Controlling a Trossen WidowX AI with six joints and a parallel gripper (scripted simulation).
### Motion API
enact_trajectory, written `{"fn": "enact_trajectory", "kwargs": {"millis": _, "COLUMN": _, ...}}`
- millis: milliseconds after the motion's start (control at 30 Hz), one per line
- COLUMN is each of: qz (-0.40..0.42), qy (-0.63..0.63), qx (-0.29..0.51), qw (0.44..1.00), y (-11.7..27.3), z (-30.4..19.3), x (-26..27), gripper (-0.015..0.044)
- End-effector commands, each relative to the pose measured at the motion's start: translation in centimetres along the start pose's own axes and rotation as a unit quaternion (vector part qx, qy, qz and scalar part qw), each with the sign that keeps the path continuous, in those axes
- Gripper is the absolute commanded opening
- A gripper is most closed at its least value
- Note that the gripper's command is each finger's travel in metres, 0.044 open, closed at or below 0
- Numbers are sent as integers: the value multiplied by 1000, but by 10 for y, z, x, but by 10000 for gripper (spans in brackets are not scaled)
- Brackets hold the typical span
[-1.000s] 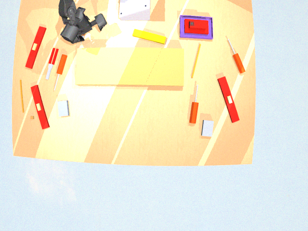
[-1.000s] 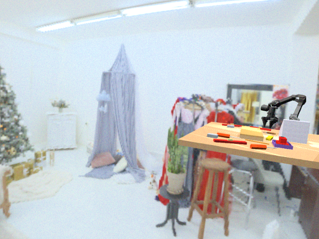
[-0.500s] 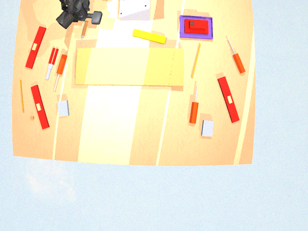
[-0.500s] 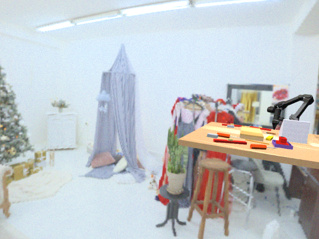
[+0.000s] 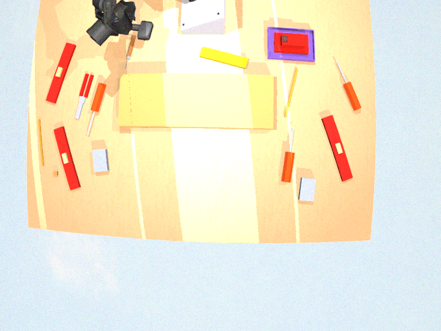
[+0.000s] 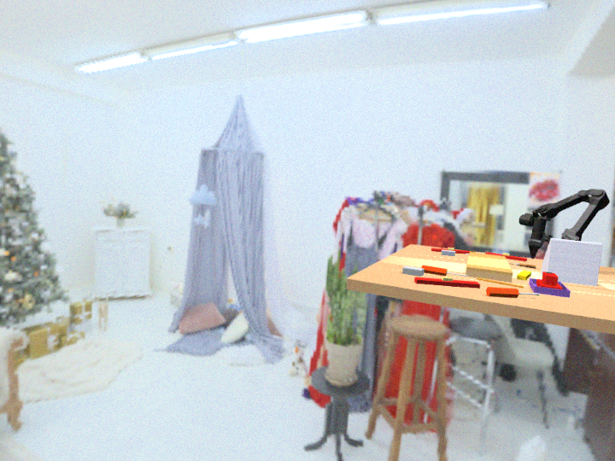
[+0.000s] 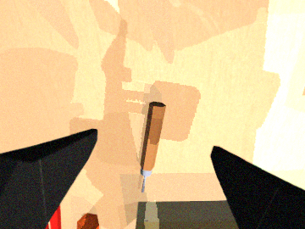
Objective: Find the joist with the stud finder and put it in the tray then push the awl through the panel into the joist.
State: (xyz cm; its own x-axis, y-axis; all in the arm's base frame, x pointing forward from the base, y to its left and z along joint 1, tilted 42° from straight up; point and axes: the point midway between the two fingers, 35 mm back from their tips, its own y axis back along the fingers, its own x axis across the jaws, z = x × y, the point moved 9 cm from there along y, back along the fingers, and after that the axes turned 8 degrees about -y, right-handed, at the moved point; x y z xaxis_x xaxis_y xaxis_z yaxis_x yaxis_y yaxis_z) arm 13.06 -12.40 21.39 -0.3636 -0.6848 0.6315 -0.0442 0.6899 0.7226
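My gripper is open and empty, above the awl. The awl lies on the table behind the panel's left end; its brown handle is between the open fingers in the wrist view, with its metal tip toward the panel. The arm hides part of the handle in the top view. The pale yellow floor panel is in the middle; its edge shows at the bottom of the wrist view. The red stud finder rests inside the purple tray.
A yellow block lies behind the panel. A white box stands near the arm base. An orange screwdriver, red-handled tool and red level lie left of the panel. Several more tools and grey blocks lie around.
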Motion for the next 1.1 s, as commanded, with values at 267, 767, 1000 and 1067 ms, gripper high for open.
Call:
{"fn": "enact_trajectory", "kwargs": {"millis": 267, "qz": -3, "qy": 2, "qx": 1, "qw": 1000, "y": -16, "z": -1, "x": 1, "gripper": 440}}
{"fn": "enact_trajectory", "kwargs": {"millis": 767, "qz": -1, "qy": 1, "qx": 1, "qw": 1000, "y": -41, "z": 1, "x": 1, "gripper": 440}}
{"fn": "enact_trajectory", "kwargs": {"millis": 1000, "qz": 0, "qy": 2, "qx": 2, "qw": 1000, "y": -49, "z": 3, "x": 2, "gripper": 440}}
{"fn": "enact_trajectory", "kwargs": {"millis": 1067, "qz": 0, "qy": 2, "qx": 2, "qw": 1000, "y": -49, "z": 3, "x": 2, "gripper": 414}}
